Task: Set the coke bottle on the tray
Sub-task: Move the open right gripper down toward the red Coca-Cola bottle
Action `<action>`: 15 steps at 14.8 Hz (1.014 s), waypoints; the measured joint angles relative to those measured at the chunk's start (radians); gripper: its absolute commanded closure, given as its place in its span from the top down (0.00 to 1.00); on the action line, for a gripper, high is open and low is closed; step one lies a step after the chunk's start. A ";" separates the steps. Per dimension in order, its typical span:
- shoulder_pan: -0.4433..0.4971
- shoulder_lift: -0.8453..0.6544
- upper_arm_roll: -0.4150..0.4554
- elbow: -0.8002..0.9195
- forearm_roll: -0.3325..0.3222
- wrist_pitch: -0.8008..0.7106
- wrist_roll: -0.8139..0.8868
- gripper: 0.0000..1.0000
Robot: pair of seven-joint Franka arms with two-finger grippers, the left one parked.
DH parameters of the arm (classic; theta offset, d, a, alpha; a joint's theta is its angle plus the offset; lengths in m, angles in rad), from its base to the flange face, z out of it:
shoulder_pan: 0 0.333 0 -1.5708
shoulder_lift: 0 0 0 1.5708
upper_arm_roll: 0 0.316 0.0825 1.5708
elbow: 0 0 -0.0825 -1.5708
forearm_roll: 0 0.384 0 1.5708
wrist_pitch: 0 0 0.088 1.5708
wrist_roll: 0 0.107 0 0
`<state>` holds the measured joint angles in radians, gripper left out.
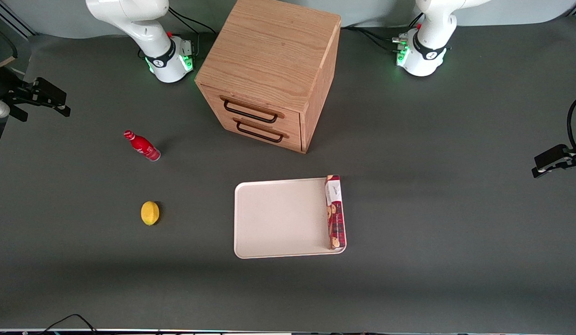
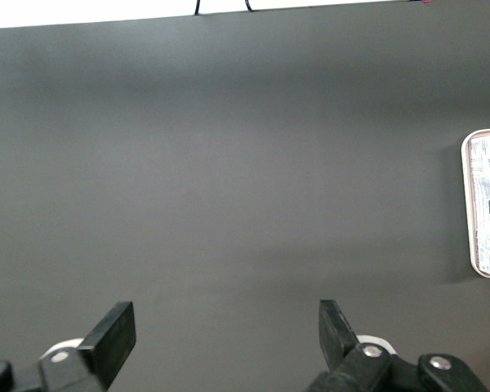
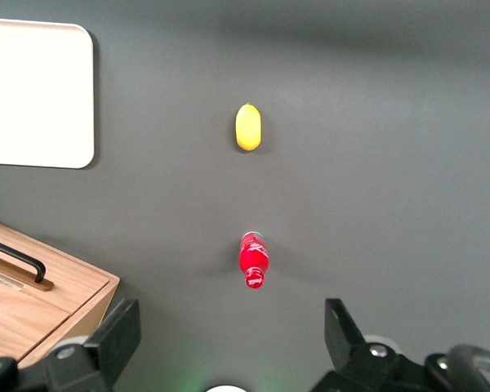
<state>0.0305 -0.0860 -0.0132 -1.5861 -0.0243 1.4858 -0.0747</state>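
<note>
1. Nothing done: my gripper (image 3: 229, 343) hangs high above the table, fingers apart, empty
2. Coke bottle (image 1: 142, 146) stands well apart from the tray (image 1: 278, 218); grasp, carry, placement all remain

A dark grey matte desk (image 1: 432, 195) fills nearly the whole scene, evenly lit from above, with soft shadows beneath whatever stands on it. A light oak cabinet (image 1: 274, 70) sits on the desk at its edge farthest from the front camera, turned at an angle, its two drawers shut and each fitted with a dark metal handle (image 1: 249, 113). Past that edge runs a pale strip, possibly a wall. Black cables (image 1: 190, 21) trail there.
</note>
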 measured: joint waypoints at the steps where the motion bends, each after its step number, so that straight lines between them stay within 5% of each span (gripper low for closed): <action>1: 0.000 0.013 0.000 0.008 0.000 -0.004 0.000 1.00; 10: -0.004 -0.007 -0.005 -0.114 -0.002 -0.139 0.004 1.00; 15: -0.021 -0.160 -0.011 -0.615 -0.035 0.293 0.004 1.00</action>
<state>0.0096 -0.2457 -0.0240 -2.2007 -0.0591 1.7786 -0.0706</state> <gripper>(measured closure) 0.000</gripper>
